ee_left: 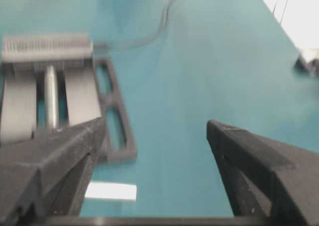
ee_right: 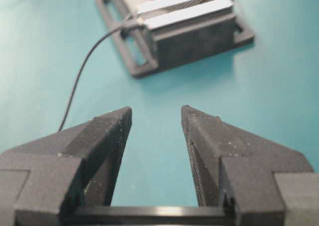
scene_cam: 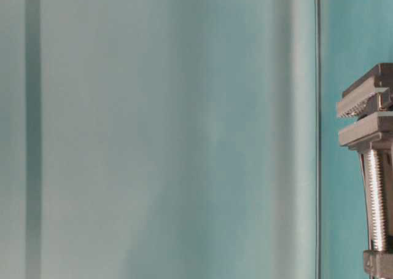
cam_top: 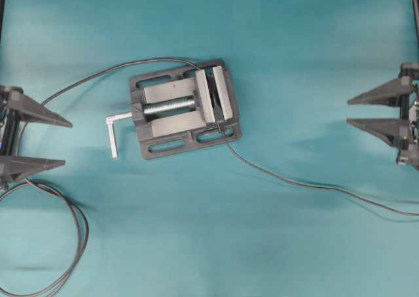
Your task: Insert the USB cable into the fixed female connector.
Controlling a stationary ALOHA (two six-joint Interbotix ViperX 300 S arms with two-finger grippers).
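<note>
The thin dark USB cable (cam_top: 308,184) is lying on the teal tabletop (cam_top: 294,61), running from the right edge of the overhead view up to the lower right corner of the grey metal vise (cam_top: 185,108). Its line is continuing up between the two ribbed vise plates; the plug end is too small to make out there. A second long dark cable (cam_top: 98,76) is arcing from the top of the vise leftward, then looping near the lower left corner; the fixed female connector cannot be told apart within the vise. The vise is sitting near the middle of the tabletop, its silver screw (cam_top: 169,106) pointing left to an L-shaped handle (cam_top: 114,130). The left claw (cam_top: 68,142) is moving in the air at the left edge, fingers spread wide, holding nothing. The right claw (cam_top: 348,111) is moving in the air at the right edge, well apart from the vise, fingers parted and empty; its wrist view shows the cable (ee_right: 82,71) entering the vise (ee_right: 179,29).
</note>
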